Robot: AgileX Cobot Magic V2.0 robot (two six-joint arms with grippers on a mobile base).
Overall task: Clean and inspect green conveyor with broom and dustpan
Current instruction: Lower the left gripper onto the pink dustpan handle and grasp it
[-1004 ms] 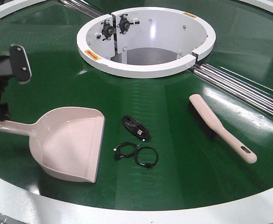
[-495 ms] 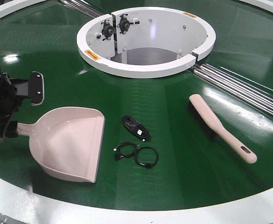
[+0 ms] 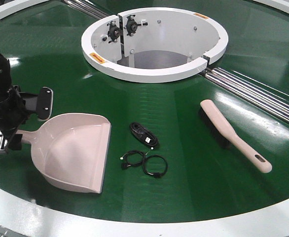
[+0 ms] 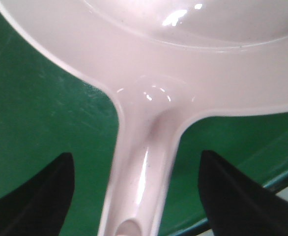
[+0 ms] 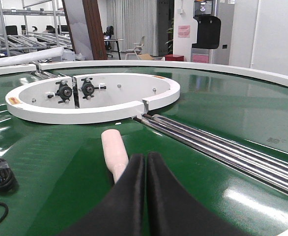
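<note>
Left claw (image 3: 22, 123) is hanging low over the near-left part of the green conveyor (image 3: 194, 187), jaws spread wide and straddling the dustpan (image 3: 75, 148) handle. In the wrist view, green belt is showing on both sides of the handle, so the fingers (image 4: 36, 196) are not gripping it. Dustpan is lying flat on the belt, its mouth facing right toward a coiled black cable bundle (image 3: 143, 134) and two loose cable loops (image 3: 154, 165) just beside its lip. Broom (image 3: 233, 136) is lying on the right of the belt, bristles down, handle end pointing toward the white outer rim (image 3: 134, 222) and well apart from the dustpan. Right claw (image 5: 145, 196) is sitting pinched together with nothing between its fingers, held well above the belt; it is not touching the broom. White centre ring (image 3: 154, 74) and chrome rails (image 3: 253, 94) are lying beyond.
</note>
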